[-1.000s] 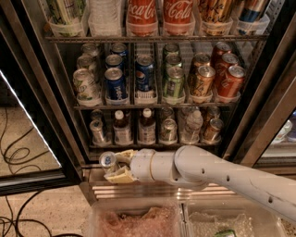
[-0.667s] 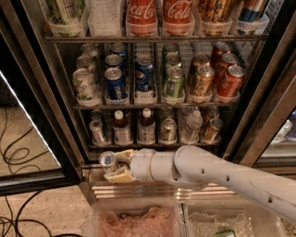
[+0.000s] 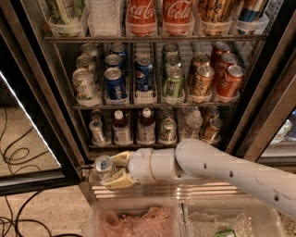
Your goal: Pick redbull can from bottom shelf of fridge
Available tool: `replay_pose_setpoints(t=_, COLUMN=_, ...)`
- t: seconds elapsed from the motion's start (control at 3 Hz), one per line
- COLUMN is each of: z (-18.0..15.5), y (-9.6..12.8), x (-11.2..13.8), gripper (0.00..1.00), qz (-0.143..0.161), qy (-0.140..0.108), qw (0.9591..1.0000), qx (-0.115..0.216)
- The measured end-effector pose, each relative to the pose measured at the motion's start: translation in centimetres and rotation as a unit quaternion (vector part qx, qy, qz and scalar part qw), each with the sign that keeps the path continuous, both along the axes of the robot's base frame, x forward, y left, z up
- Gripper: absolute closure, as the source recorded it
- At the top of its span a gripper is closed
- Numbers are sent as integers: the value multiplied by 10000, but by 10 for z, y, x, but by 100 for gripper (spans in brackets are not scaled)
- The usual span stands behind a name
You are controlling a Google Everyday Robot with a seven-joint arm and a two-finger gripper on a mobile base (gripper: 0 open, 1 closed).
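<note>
Gripper (image 3: 111, 170) is hanging low-left in front of the fridge (image 3: 40, 83), just nearer than the bottom shelf (image 3: 152, 144) and over the ribbed steel base (image 3: 185, 190). Its tan fingers (image 3: 121, 159) are clamping narrow on the redbull can (image 3: 103, 164), one above and one below. Can is sitting outside the shelf lanes w/ its shiny top showing. White arm (image 3: 222, 169) is reaching in from the right.

One redbull can (image 3: 103, 164) sits clamped between the jaws of the single gripper (image 3: 111, 170), low before the one fridge (image 3: 41, 92). Its bottom shelf (image 3: 152, 144) shows two white-capped brown bottles (image 3: 121, 128), and the top rack shows two red Coca-Cola drinks (image 3: 141, 14).
</note>
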State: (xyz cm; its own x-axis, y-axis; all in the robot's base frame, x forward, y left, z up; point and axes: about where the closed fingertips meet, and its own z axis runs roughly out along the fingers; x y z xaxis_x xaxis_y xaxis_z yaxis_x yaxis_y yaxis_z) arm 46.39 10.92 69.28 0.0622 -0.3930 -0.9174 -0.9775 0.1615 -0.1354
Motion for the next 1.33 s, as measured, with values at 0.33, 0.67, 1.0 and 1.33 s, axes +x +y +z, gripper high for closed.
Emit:
replay_pose_setpoints(t=0.33, z=-4, y=1, x=-45, gripper=100, qz=-100, qy=189, qw=9998, qx=-9)
replay_pose_setpoints(t=0.67, z=-16, y=-1, x=-83, gripper=100, qz=-513, qy=276, qw=9983, qx=36)
replay_pose_setpoints(t=1.0, z=-23, y=-7, x=-111, gripper=100, qz=-1028, qy=237, qw=9944, qx=9)
replay_pose_setpoints(t=1.33, z=-23, y=-7, x=-111, gripper=100, qz=-1028, qy=237, qw=9944, qx=9)
